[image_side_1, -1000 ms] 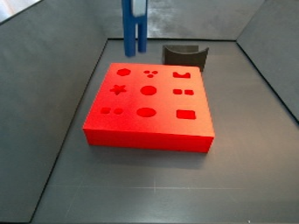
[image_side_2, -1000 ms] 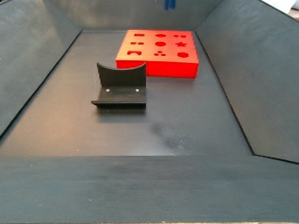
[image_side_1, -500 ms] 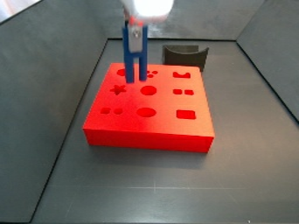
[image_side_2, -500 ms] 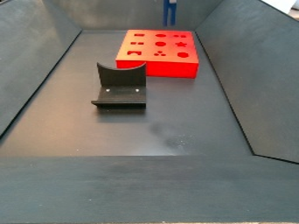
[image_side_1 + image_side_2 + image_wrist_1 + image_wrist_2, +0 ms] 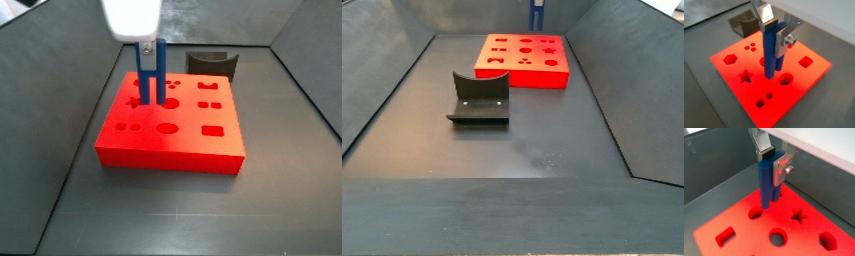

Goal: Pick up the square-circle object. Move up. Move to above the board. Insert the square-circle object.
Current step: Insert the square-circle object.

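Note:
My gripper (image 5: 774, 36) is shut on the upper part of the square-circle object (image 5: 771, 57), a slim blue peg that hangs upright between the silver fingers. It also shows in a wrist view (image 5: 767, 185) with the gripper (image 5: 774, 160) around it. In a side view the gripper (image 5: 150, 48) holds the peg (image 5: 151, 78) over the red board (image 5: 187, 145), its lower end close above the holes by the star. Whether the peg touches the board I cannot tell. In a side view only the peg's two prongs and part of a silver finger show, behind the board (image 5: 523, 74).
A dark grey curved holder (image 5: 211, 63) stands behind the board; in a side view it (image 5: 480, 98) sits on the dark floor mid-bin. Grey sloping walls (image 5: 54, 90) enclose the bin. The board (image 5: 814, 75) fills about a third of both wrist views.
The gripper has come down with the blue peg from high above the board's far edge to just over the holes near the star.

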